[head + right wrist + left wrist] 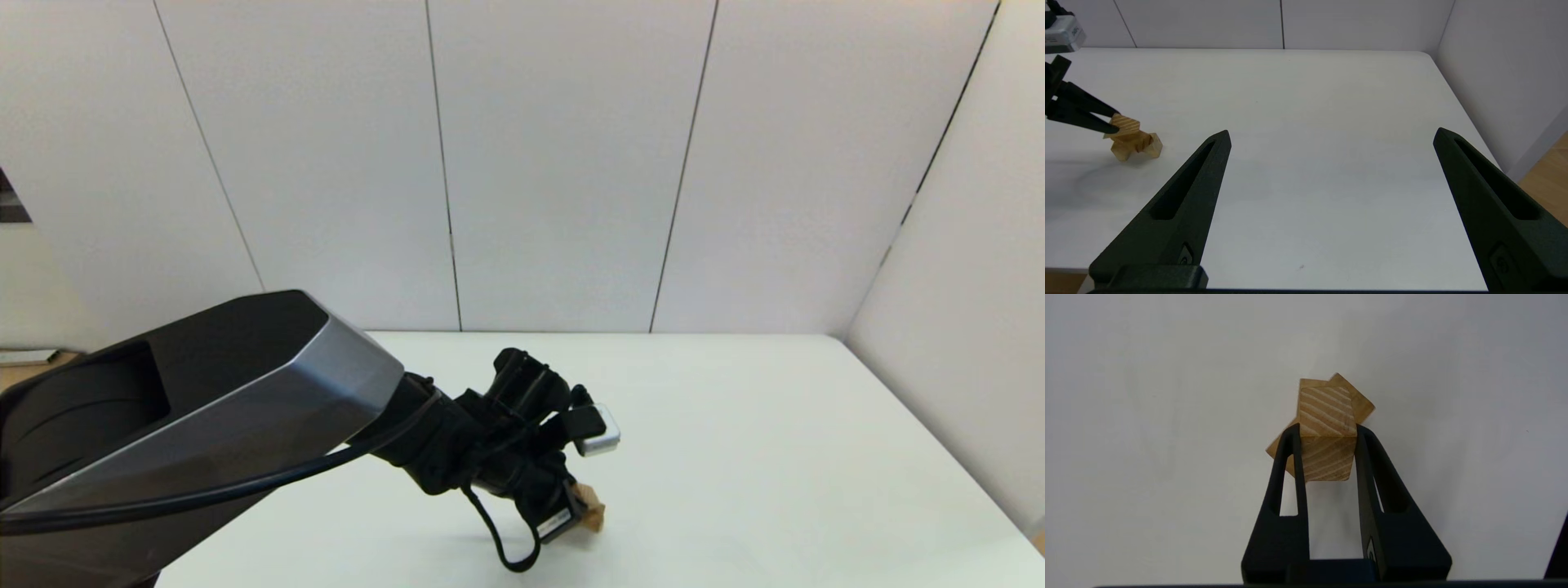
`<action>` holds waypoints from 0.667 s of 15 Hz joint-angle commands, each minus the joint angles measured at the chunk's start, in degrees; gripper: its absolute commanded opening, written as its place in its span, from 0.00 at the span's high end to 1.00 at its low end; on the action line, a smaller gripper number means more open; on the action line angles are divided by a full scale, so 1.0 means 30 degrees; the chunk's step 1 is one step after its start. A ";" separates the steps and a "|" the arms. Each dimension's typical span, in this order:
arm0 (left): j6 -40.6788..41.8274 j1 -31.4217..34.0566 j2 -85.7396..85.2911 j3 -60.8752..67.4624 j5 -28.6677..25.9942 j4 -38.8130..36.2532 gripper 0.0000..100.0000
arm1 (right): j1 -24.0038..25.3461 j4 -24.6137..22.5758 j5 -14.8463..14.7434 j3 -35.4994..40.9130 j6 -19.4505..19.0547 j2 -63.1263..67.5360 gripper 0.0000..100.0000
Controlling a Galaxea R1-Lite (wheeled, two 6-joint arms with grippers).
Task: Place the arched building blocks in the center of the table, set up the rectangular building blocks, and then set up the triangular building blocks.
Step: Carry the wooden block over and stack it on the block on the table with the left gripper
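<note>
Left pincer (1327,430) — rectangular block (1326,437) clamped

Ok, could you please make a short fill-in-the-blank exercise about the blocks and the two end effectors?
1. The left end effector is ____ on the rectangular building block.
2. Beneath it, the arched building block stands on the ____ table.
3. The right end effector is ____ and holds nothing.
Missing words: shut, white, open.

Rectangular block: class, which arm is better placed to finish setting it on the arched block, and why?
Left. The left gripper is shut on the rectangular block, right over the arched block. The right gripper hangs open, well apart from both blocks.
</note>
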 commanded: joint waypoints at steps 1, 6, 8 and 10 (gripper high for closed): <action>0.0011 -0.0025 0.0171 -0.0077 -0.0211 -0.0257 1.00 | 0.0002 0.0019 -0.0006 -0.0003 -0.0019 0.0024 0.00; 0.0011 -0.0025 0.0376 -0.0047 -0.0211 -0.0257 1.00 | 0.0002 0.0019 -0.0006 -0.0003 -0.0019 0.0024 0.00; -0.0018 0.0005 0.0405 -0.0047 -0.0211 -0.0257 1.00 | 0.0002 0.0019 -0.0006 -0.0003 -0.0019 0.0024 0.00; -0.0018 0.0005 0.0435 -0.0047 -0.0240 -0.0257 1.00 | 0.0002 0.0019 -0.0006 -0.0003 -0.0019 0.0024 0.00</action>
